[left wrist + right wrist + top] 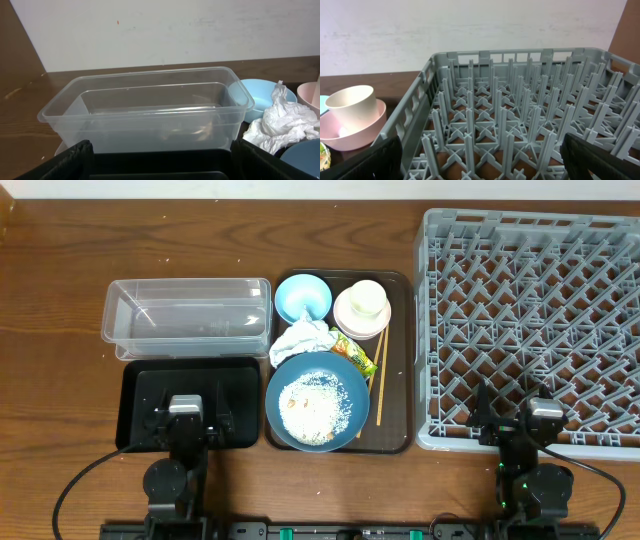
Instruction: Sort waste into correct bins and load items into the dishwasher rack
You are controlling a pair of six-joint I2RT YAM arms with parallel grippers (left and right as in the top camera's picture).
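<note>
Over the black tray (240,388) my left pincer (187,412) hung open, right pincer (531,420) open also; I judged the napkin (300,340) needed a top pinch, clear of rice (318,402).

A brown wooden table (60,280) with a clear tub (188,305), a black tray (140,392), a brown tray (397,400) and a big grey rack (530,310) on top.

Blue plate (347,370) of rice (320,402), cup (366,298) in pink bowl (348,325)
</note>
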